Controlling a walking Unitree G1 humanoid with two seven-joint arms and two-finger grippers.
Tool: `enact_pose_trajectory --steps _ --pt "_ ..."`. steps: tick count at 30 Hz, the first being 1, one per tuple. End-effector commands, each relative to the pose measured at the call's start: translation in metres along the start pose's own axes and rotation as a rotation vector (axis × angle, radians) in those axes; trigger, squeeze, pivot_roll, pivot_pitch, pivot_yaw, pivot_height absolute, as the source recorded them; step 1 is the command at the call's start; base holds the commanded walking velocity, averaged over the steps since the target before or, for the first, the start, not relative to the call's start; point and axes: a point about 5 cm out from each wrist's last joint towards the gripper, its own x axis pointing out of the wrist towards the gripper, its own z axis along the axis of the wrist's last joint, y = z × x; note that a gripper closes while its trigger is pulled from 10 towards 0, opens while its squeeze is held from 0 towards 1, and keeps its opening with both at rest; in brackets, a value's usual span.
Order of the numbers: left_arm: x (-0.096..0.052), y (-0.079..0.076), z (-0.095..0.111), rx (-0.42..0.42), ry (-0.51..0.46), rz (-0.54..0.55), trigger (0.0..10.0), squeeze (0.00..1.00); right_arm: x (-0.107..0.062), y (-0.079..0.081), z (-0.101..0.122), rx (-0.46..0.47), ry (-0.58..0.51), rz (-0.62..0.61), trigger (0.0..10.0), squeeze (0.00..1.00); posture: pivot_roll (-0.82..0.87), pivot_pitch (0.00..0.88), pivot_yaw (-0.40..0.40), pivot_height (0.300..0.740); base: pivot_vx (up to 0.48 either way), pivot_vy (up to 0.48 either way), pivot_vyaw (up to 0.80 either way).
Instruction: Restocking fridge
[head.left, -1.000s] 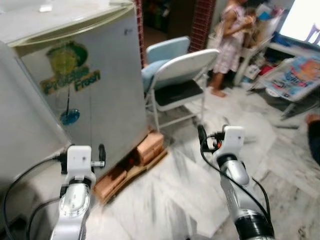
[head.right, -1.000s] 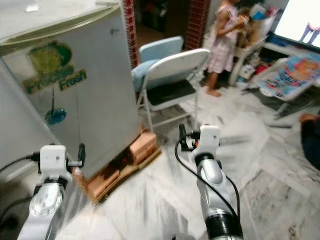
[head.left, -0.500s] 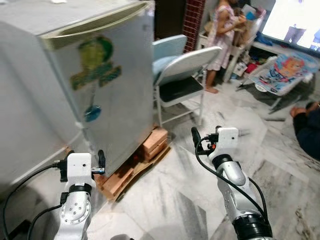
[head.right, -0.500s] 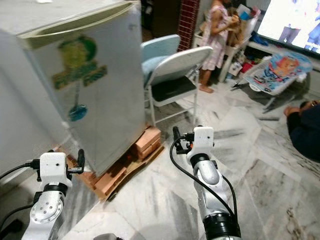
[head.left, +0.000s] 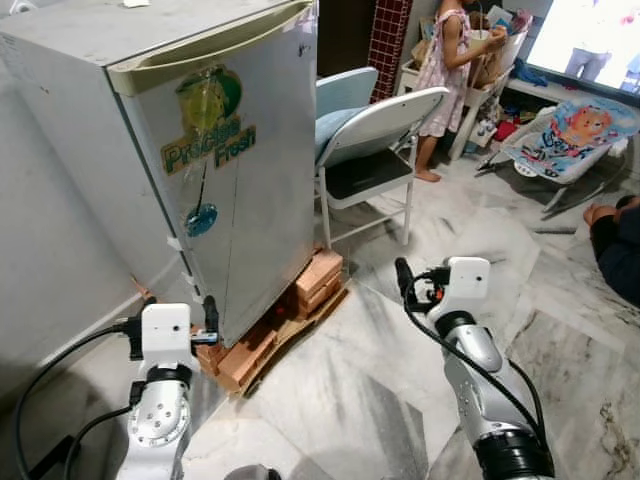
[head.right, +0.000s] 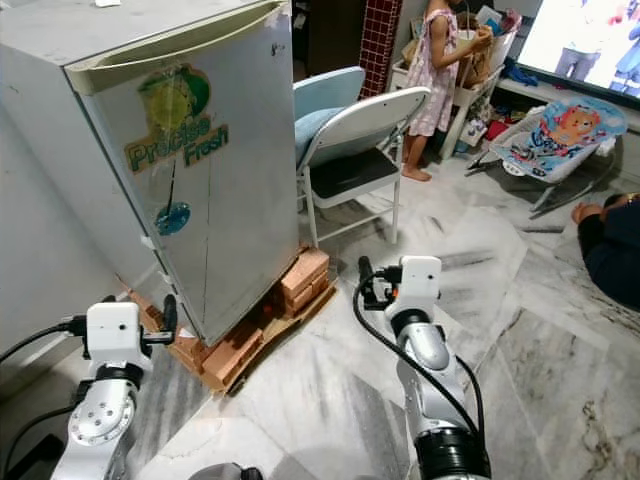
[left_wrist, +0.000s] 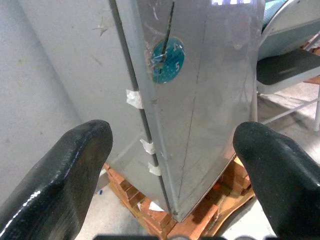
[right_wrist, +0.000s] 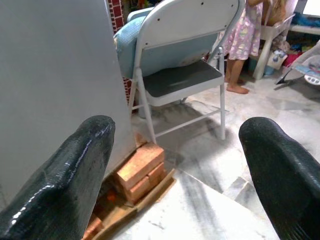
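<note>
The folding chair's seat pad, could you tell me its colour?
Dark grey, nearly black, on the folding chair; clearest in the right wrist view.

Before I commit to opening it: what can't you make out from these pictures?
- Grey fridge: its contents, hidden by the shut door in the eye views.
- Brick stack under it: far side hidden by the fridge.
- Seated person: cut off by the picture's edge.
</note>
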Motion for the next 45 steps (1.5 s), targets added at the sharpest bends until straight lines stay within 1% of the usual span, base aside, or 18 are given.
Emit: enact_pose_trajectory --steps 1,6,11,15,20,29,32,34,37,40,42,45 --pt "0.001 0.003 -0.003 0.015 0.019 0.006 10.0 0.0 0.002 0.006 0.006 -0.004 -0.03 0.021 10.0 0.0 -0.02 0.026 0.009 0.74 0.0 0.48 0.0" --pt "0.001 0.002 -0.003 0.013 0.018 0.003 10.0 0.0 0.004 0.007 0.009 0.015 -0.037 0.027 10.0 0.0 -0.02 0.024 0.009 0.74 0.0 0.48 0.0" --pt "0.0 0.003 -0.005 0.012 0.021 -0.006 10.0 0.0 0.006 0.007 0.009 0.013 -0.024 0.027 10.0 0.0 -0.02 0.025 0.008 0.74 0.0 0.48 0.0" --pt "-0.001 0.002 -0.006 0.005 0.031 -0.014 10.0 0.0 0.006 0.005 0.008 0.008 -0.02 0.018 10.0 0.0 -0.02 0.025 0.011 0.74 0.0 0.48 -0.8" --pt "0.001 -0.002 -0.004 0.007 0.019 -0.044 10.0 0.0 0.005 0.005 0.008 0.007 -0.021 0.015 10.0 0.0 -0.02 0.026 0.013 0.74 0.0 0.478 -0.8" --pt "-0.001 -0.005 -0.006 0.003 0.028 -0.06 10.0 0.0 0.005 0.003 0.008 -0.009 -0.021 0.007 10.0 0.0 -0.02 0.037 0.012 0.74 0.0 0.475 -0.65" --pt "-0.001 -0.007 -0.004 -0.001 0.013 -0.07 10.0 0.0 0.005 0.001 0.009 -0.009 -0.024 0.004 10.0 0.0 -0.02 0.037 0.012 0.74 0.0 0.466 -0.43" --pt "-0.001 -0.008 -0.004 0.004 0.01 -0.068 10.0 0.0 0.005 0.001 0.009 -0.012 -0.026 0.001 10.0 0.0 -0.03 0.038 0.012 0.74 0.0 0.24 0.0" --pt "-0.001 -0.008 -0.001 0.024 -0.024 -0.063 10.0 0.0 0.005 0.001 0.009 -0.018 -0.026 0.0 10.0 0.0 -0.03 0.039 0.011 0.74 0.0 0.0 0.0" --pt "-0.001 -0.01 0.0 0.016 -0.022 -0.066 10.0 0.0 0.005 0.0 0.008 -0.023 -0.024 -0.002 10.0 0.0 -0.03 0.039 0.01 0.74 0.0 0.0 0.0" --pt "-0.002 -0.013 -0.001 0.0 -0.016 -0.1 10.0 0.0 0.004 -0.001 0.008 -0.025 -0.023 -0.008 10.0 0.0 -0.03 0.036 0.001 0.74 0.0 0.0 0.0" --pt "-0.004 -0.013 -0.001 -0.013 -0.017 -0.111 10.0 0.0 0.003 -0.004 0.008 -0.026 -0.022 -0.017 10.0 0.0 -0.03 0.039 -0.003 0.74 0.0 0.0 0.0"
